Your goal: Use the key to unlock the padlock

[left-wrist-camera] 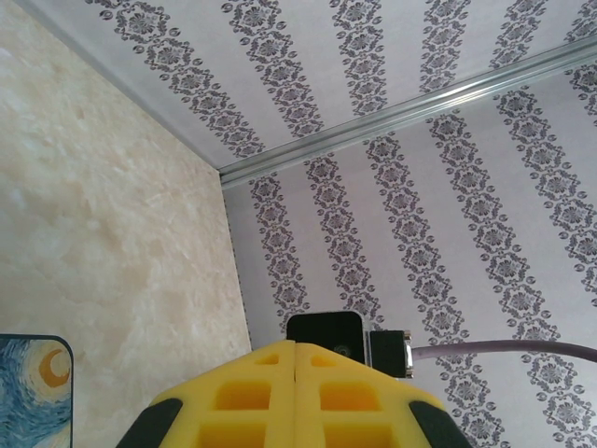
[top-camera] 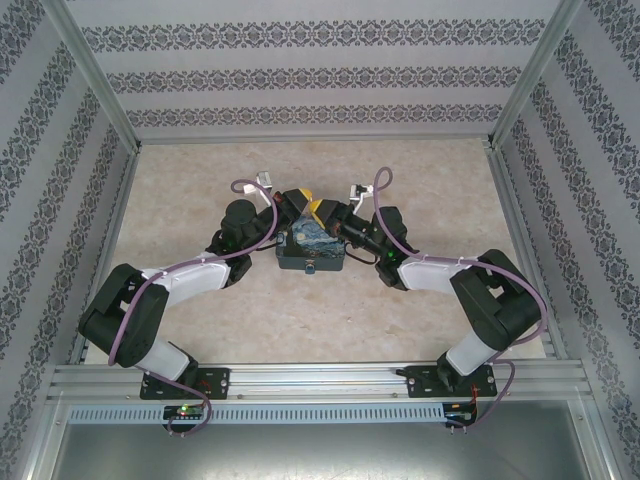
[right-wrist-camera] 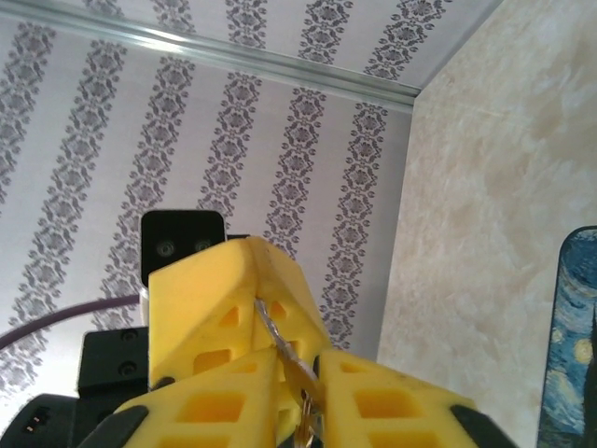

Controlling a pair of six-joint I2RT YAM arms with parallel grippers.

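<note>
Above the night-sky-print box point(top-camera: 312, 250) both grippers meet tip to tip. A small metal key point(right-wrist-camera: 280, 347) spans them. My right gripper point(right-wrist-camera: 297, 362) is closing on its head, with a ring hanging below. The blade runs up into the seam of my left gripper's yellow fingers point(right-wrist-camera: 201, 289). In the left wrist view my left gripper point(left-wrist-camera: 296, 343) has its jaws pressed together. From the top, the left gripper point(top-camera: 297, 203) and the right gripper point(top-camera: 322, 212) hover over the box's far edge. A tiny greyish spot on the box's near wall looks like the padlock point(top-camera: 311, 266).
The box stands mid-table on the beige marbled top point(top-camera: 200, 180), and its corner point(left-wrist-camera: 33, 392) shows in the left wrist view. Patterned walls with aluminium rails point(top-camera: 310, 140) enclose three sides. The right wrist's black camera housing point(left-wrist-camera: 325, 329) sits just beyond my left fingertips.
</note>
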